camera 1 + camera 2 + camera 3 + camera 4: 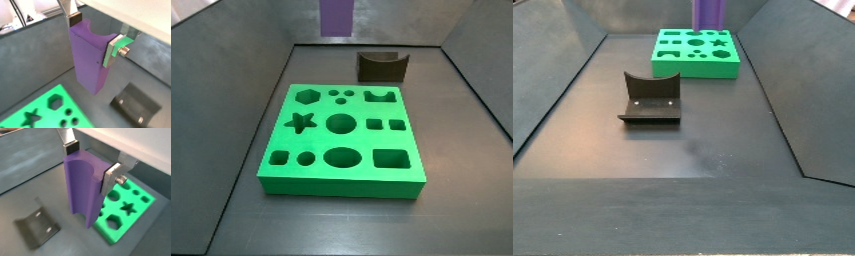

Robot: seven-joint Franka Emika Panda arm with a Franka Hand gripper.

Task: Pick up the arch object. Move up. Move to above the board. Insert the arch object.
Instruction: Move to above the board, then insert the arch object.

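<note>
The tool is clamped on the tall purple arch object, lifted high, upright for insertion, toward twelve o'clock beyond the thick green board.

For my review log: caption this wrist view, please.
Gripper shut on the purple arch object, held upright off the floor beside the green board, fixture nearby.

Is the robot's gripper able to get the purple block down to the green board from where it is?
Probably yes. The gripper holds the arch object upright between its jaws, lifted off the floor. The board lies flat with nothing on it, so the way down looks free once it is lined up.
</note>
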